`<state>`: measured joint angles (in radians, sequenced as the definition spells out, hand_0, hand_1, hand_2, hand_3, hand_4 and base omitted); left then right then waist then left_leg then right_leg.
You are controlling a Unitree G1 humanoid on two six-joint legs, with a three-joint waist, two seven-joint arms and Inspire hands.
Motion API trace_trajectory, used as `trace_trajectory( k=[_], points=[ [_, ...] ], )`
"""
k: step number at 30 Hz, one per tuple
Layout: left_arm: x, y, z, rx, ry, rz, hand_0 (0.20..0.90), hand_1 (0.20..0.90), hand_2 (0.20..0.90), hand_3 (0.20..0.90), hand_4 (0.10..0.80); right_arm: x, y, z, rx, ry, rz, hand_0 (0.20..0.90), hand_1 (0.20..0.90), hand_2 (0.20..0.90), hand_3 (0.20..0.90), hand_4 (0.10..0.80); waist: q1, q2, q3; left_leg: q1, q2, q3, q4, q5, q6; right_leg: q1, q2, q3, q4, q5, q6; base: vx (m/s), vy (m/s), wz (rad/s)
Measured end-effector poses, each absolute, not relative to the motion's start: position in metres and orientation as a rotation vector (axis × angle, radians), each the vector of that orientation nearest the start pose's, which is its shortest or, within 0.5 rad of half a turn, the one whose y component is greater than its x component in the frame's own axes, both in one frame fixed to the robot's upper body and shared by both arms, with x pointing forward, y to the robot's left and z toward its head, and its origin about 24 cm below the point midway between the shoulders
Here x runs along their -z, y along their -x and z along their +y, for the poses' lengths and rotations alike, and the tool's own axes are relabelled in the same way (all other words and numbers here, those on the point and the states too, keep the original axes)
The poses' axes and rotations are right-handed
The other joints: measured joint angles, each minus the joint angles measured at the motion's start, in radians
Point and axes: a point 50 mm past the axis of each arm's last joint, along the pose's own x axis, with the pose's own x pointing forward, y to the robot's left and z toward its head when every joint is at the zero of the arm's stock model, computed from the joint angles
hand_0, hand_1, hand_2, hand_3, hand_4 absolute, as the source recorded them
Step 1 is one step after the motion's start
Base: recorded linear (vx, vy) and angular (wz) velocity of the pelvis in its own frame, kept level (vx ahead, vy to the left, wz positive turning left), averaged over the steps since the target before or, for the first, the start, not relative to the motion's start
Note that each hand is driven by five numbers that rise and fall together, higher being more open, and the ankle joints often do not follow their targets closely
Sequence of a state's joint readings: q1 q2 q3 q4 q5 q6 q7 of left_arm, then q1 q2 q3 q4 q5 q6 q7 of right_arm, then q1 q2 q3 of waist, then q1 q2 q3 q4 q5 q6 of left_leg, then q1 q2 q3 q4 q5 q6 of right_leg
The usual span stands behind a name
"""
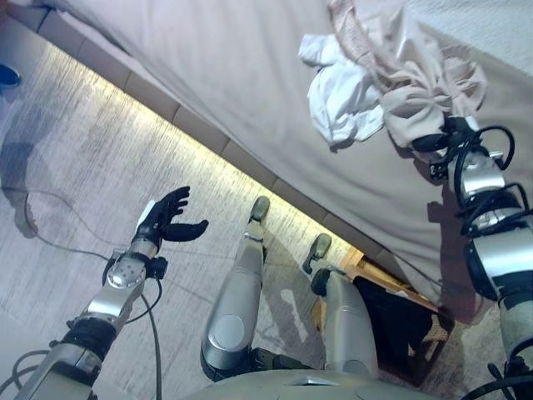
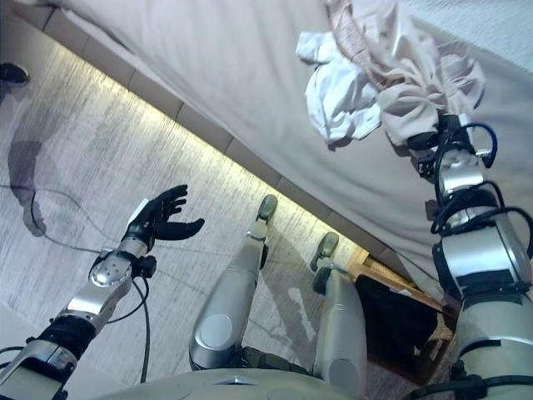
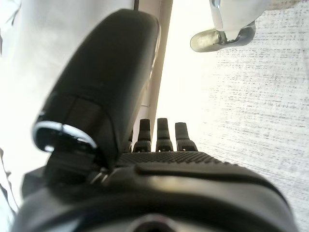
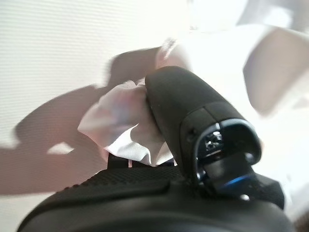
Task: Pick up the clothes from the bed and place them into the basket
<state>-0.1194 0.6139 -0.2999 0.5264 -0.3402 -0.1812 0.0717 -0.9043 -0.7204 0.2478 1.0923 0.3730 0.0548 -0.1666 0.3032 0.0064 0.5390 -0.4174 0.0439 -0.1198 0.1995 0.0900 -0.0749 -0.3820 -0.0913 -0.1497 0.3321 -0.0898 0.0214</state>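
A beige garment (image 1: 425,83) and a white garment (image 1: 346,104) lie bunched together on the grey bed (image 1: 208,67) at the upper right. My right hand (image 1: 431,140) is at the beige garment's near edge, and the cloth gathers tight around it. In the right wrist view my thumb (image 4: 193,111) presses pale cloth (image 4: 120,121) against the palm. My left hand (image 1: 171,218) hangs over the floor at the left, fingers straight and empty; it also shows in the left wrist view (image 3: 159,140). A wicker basket (image 1: 429,333) with dark cloth inside stands on the floor at the lower right.
The bed's lit lower edge (image 1: 208,137) runs diagonally across the view. Pale wood floor (image 1: 75,150) lies to the left. A person's shoe (image 1: 7,75) shows at the far left edge.
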Motion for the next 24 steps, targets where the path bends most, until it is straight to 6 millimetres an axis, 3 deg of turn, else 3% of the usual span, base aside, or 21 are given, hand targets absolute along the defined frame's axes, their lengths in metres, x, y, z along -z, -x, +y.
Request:
trace_trajectory(
  k=[6,7,9,11,12,13,15,16,17,19,20,21,23,24],
  points=[
    [0.039,-0.229,0.26,-0.031,-0.381,0.384,0.9,0.9,0.9,0.9,0.8,-0.129,-0.35,-0.313,0.419,0.237,0.019,0.3,0.3,0.3,0.2,0.1,-0.063,-0.022,-0.016,0.206,-0.004,0.047,-0.085,0.005,0.015,0.214,-0.004,0.018,-0.14,0.042,0.017,0.123,0.218,-0.18],
    [0.057,-0.212,0.261,-0.065,-0.383,0.453,0.9,0.9,0.9,0.9,0.8,-0.111,-0.341,-0.291,0.358,0.181,-0.004,0.3,0.3,0.3,0.2,0.1,-0.091,-0.05,-0.072,0.246,-0.005,0.065,-0.109,-0.005,0.021,0.246,-0.004,0.03,-0.167,0.047,0.025,0.21,0.254,-0.29],
    [0.077,-0.188,0.262,-0.088,-0.386,0.543,0.9,0.9,0.9,0.9,0.8,-0.082,-0.325,-0.268,0.299,0.1,0.009,0.3,0.3,0.3,0.2,0.1,-0.123,-0.093,-0.206,0.219,-0.001,0.097,-0.106,-0.035,0.016,0.222,-0.001,0.062,-0.195,0.041,0.034,0.316,0.324,-0.46],
    [0.096,-0.166,0.257,-0.148,-0.348,0.624,0.9,0.9,0.9,0.9,0.8,-0.047,-0.299,-0.239,0.259,-0.039,0.038,0.3,0.3,0.3,0.2,0.1,-0.156,-0.131,-0.225,0.31,-0.024,0.095,-0.072,-0.037,0.019,0.288,-0.013,0.109,-0.196,0.043,0.034,0.3,0.359,-0.8],
    [0.105,-0.152,0.254,-0.151,-0.338,0.668,0.9,0.9,0.9,0.9,0.8,-0.025,-0.287,-0.226,0.231,-0.07,0.104,0.3,0.3,0.3,0.2,0.1,-0.159,-0.159,-0.254,0.327,-0.042,0.069,-0.019,-0.043,0.025,0.313,-0.025,0.152,-0.203,0.042,0.033,0.215,0.36,-1.21],
    [0.114,-0.137,0.25,-0.147,-0.337,0.712,0.9,0.9,0.9,0.9,0.8,-0.004,-0.272,-0.214,0.208,-0.088,0.172,0.3,0.3,0.3,0.2,0.1,-0.161,-0.182,-0.296,0.308,-0.067,-0.005,0.041,-0.11,0.06,0.357,-0.043,0.229,-0.247,0.029,0.013,0.143,0.359,-1.64],
    [0.125,-0.125,0.23,-0.095,-0.315,0.746,0.9,0.9,0.9,0.9,0.8,0.016,-0.251,-0.204,0.22,-0.118,0.235,0.3,0.3,0.3,0.2,0.1,-0.189,-0.129,-0.377,0.326,-0.031,-0.123,-0.071,-0.129,0.056,0.349,-0.001,0.314,-0.297,0.037,0.026,0.033,0.26,-1.38],
    [0.127,-0.122,0.227,-0.074,-0.32,0.755,0.9,0.9,0.9,0.9,0.8,0.019,-0.247,-0.204,0.231,-0.121,0.243,0.3,0.3,0.3,0.2,0.1,-0.197,-0.105,-0.382,0.324,-0.022,-0.132,-0.085,-0.13,0.05,0.342,0.01,0.325,-0.291,0.039,0.028,0.017,0.238,-0.92],
    [0.127,-0.125,0.225,-0.058,-0.325,0.749,0.9,0.9,0.9,0.9,0.8,0.028,-0.237,-0.204,0.247,-0.125,0.276,0.3,0.3,0.3,0.2,0.1,-0.215,-0.106,-0.383,0.332,-0.03,-0.098,-0.07,-0.14,0.035,0.326,0.002,0.356,-0.27,0.041,0.032,-0.052,0.416,-0.76],
    [0.124,-0.136,0.224,-0.042,-0.328,0.72,0.9,0.9,0.9,0.9,0.8,0.04,-0.205,-0.213,0.273,-0.091,0.332,0.3,0.3,0.3,0.2,0.1,-0.268,-0.106,-0.387,0.344,-0.076,-0.033,-0.055,-0.15,0.066,0.308,-0.035,0.393,-0.264,0.075,0.06,-0.12,0.469,-0.83],
    [0.123,-0.137,0.224,-0.035,-0.326,0.716,0.9,0.9,0.9,0.9,0.8,0.039,-0.198,-0.217,0.283,-0.085,0.329,0.3,0.3,0.3,0.2,0.1,-0.279,-0.095,-0.391,0.342,-0.073,0.002,-0.065,-0.144,0.083,0.295,-0.051,0.399,-0.267,0.095,0.046,-0.099,0.232,-0.97],
    [0.121,-0.14,0.225,-0.039,-0.322,0.703,0.9,0.9,0.9,0.9,0.8,0.037,-0.197,-0.22,0.298,-0.084,0.311,0.3,0.3,0.3,0.2,0.1,-0.303,-0.089,-0.392,0.354,-0.073,0.048,-0.092,-0.129,0.098,0.272,-0.059,0.373,-0.275,0.133,0.026,-0.121,0.149,-1.21],
    [0.119,-0.141,0.232,-0.066,-0.318,0.703,0.9,0.9,0.9,0.9,0.8,0.03,-0.201,-0.223,0.318,-0.088,0.252,0.3,0.3,0.3,0.2,0.1,-0.312,-0.076,-0.388,0.373,-0.061,0.154,-0.136,-0.097,0.121,0.229,-0.061,0.265,-0.285,0.222,-0.011,-0.165,0.097,-1.46],
    [0.119,-0.143,0.234,-0.081,-0.307,0.704,0.9,0.9,0.9,0.9,0.8,0.027,-0.203,-0.226,0.334,-0.085,0.228,0.3,0.3,0.3,0.2,0.1,-0.313,-0.059,-0.384,0.39,-0.043,0.194,-0.157,-0.09,0.13,0.227,-0.061,0.192,-0.268,0.204,0.003,-0.189,0.077,-1.25]
  ],
)
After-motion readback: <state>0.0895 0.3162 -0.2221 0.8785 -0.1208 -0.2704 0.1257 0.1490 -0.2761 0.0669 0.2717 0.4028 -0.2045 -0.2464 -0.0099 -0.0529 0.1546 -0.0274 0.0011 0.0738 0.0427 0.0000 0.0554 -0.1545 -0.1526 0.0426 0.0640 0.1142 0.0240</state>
